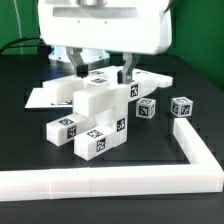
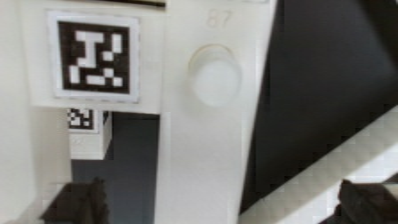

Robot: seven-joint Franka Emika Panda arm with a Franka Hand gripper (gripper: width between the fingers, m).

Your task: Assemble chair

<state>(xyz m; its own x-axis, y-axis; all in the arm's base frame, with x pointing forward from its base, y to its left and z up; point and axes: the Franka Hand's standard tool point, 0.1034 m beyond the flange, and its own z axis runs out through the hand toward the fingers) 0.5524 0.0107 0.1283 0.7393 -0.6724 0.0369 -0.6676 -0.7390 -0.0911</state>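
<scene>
The chair (image 1: 97, 118) is a cluster of white blocky parts with black-and-white tags in the middle of the dark table. My gripper (image 1: 103, 72) hangs over its upper back part with its dark fingers (image 1: 80, 68) spread wide to either side. In the wrist view, a white tagged part of the chair (image 2: 199, 140) runs between the two fingertips (image 2: 75, 205), with gaps on both sides. The gripper (image 2: 221, 207) is open and holds nothing. Two small tagged cubes (image 1: 146, 110) (image 1: 181, 106) stand loose to the exterior view's right of the assembly.
A long white L-shaped rail (image 1: 120, 182) borders the table along the front and up the exterior view's right. The marker board (image 1: 40, 98) lies flat behind the parts at the exterior view's left. The bulky white arm fills the top of the exterior view.
</scene>
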